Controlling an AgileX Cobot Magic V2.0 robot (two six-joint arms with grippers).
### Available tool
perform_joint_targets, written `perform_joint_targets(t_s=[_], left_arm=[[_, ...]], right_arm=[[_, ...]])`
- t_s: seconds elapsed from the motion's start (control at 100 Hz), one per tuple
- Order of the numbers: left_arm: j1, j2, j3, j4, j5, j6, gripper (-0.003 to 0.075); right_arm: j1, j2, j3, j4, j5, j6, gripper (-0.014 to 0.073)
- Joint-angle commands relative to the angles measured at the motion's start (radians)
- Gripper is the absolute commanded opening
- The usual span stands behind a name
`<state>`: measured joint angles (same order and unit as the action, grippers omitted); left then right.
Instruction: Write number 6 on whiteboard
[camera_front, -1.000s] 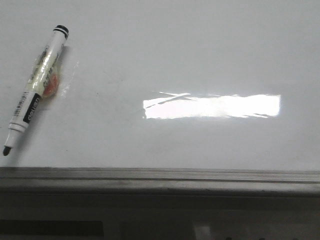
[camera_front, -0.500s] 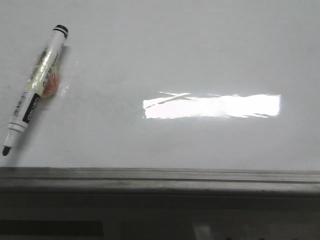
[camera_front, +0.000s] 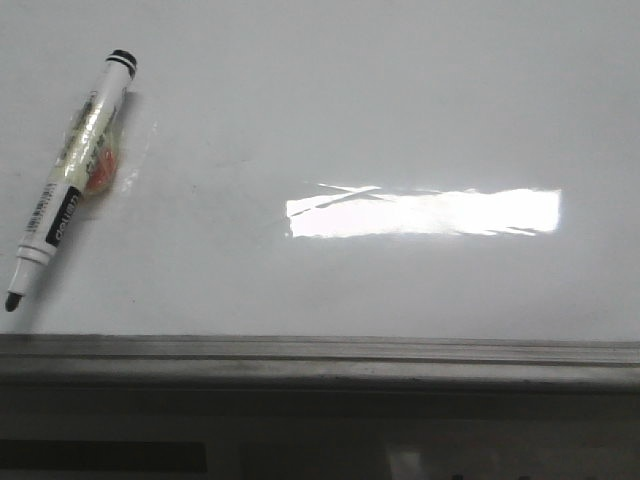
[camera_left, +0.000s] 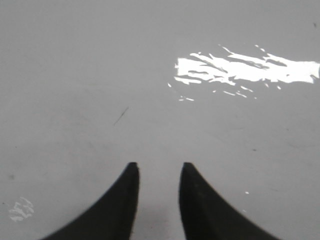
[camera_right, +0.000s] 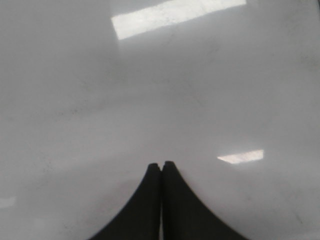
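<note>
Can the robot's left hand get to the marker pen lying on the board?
Probably yes. The marker lies alone on the left side of the whiteboard, nothing around it. The left gripper is open and empty above bare board, but the pen isn't in its view.

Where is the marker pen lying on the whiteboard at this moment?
In the front view, the marker pen lies slanted at the far left of the whiteboard, uncapped tip toward the grey frame strip, well left of the bright glare.

The front camera looks down over the whiteboard (camera_front: 400, 120) from its frame edge; both wrist cameras hover close above that whiteboard.
</note>
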<state>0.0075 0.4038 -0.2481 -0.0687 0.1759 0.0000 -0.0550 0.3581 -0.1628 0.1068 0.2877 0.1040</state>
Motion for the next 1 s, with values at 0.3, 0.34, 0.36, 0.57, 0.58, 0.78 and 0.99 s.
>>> perform_joint_targets(t_s=[0.3,0.34,0.36,0.57,0.58,0.78,0.99], left_arm=[[-0.143,0.128,-0.044,-0.028,-0.290,-0.010,0.0421],[-0.192,0.128,-0.048,-0.023,-0.289,-0.010,0.0421],[-0.224,0.128,-0.049,-0.023,-0.289,-0.010,0.0421],[-0.548,0.157,-0.050,-0.042,-0.300,-0.010,0.0421],[-0.548,0.157,-0.050,-0.046,-0.302,-0.010,0.0421],[-0.726,0.250,-0.050,-0.117,-0.323,-0.010,0.0420],[-0.739,0.371,-0.050,-0.161,-0.379,-0.010,0.0420]], right_arm=[[0.002,0.026,-0.037,0.002,-0.077,0.001,-0.0064],[0.002,0.026,-0.037,0.002,-0.077,0.001,-0.0064],[0.002,0.026,-0.037,0.002,-0.077,0.001,-0.0064],[0.002,0.026,-0.037,0.002,-0.075,0.001,-0.0064],[0.002,0.026,-0.037,0.002,-0.075,0.001,-0.0064],[0.002,0.026,-0.037,0.002,-0.079,0.001,-0.0064],[0.002,0.026,-0.037,0.002,-0.079,0.001,-0.0064]])
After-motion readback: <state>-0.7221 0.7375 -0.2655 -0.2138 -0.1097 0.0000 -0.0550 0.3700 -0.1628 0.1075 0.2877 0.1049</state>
